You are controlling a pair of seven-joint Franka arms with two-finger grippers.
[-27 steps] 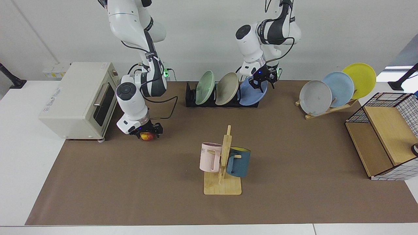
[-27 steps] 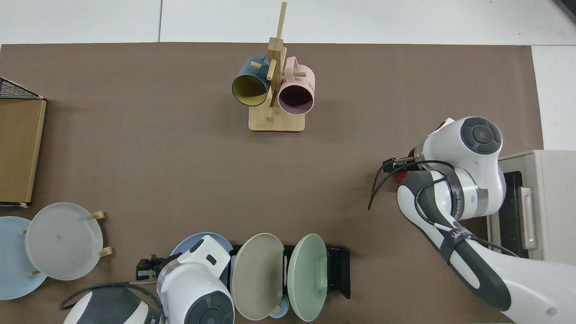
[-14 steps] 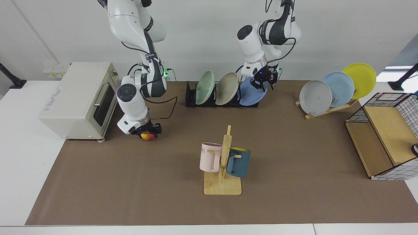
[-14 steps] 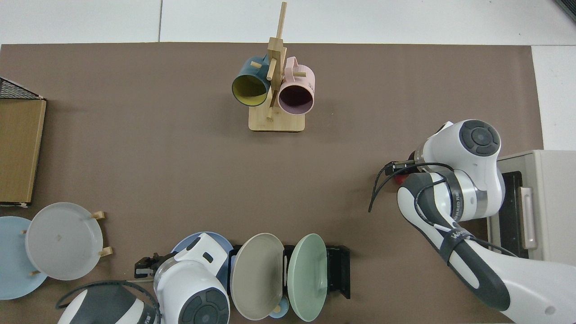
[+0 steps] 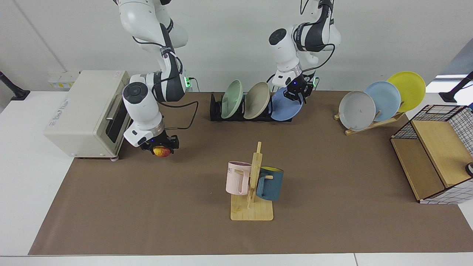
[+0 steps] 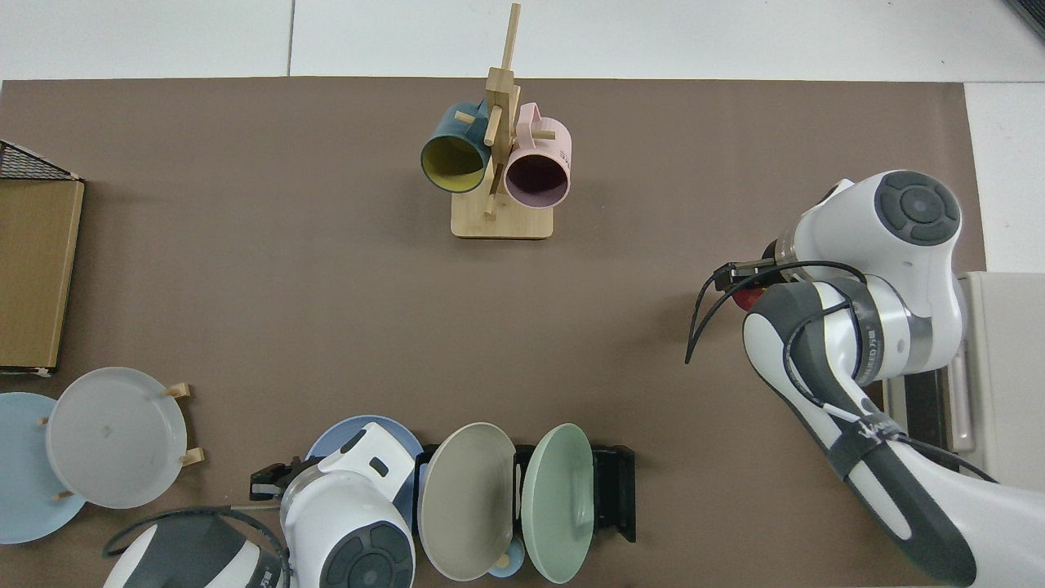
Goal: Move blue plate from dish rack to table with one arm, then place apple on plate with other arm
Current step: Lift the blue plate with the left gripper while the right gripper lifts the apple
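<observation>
Matt periwinkle blue plate (image 5: 284, 107) in the black plastic dish rack (image 5: 216, 111); glossy-skinned apple (image 5: 159, 151); pale bare-wood mug tree (image 5: 252, 199); matt brown mat (image 5: 184, 207) over smooth white worktop (image 5: 22, 184).

The table (image 5: 22, 177) is white, and a big brown mat (image 5: 166, 207) covers most of it. A wooden mug tree (image 5: 252, 207) stands on the mat in the middle. Behind the mug tree, at the far edge of the mat, sits the black dish rack (image 5: 216, 111). Off to one side of the mug tree is a cream toaster oven (image 5: 81, 114), partly on the mat. Off to the other side are a wooden plate stand (image 5: 373, 123) and a wire basket (image 5: 436, 155).
</observation>
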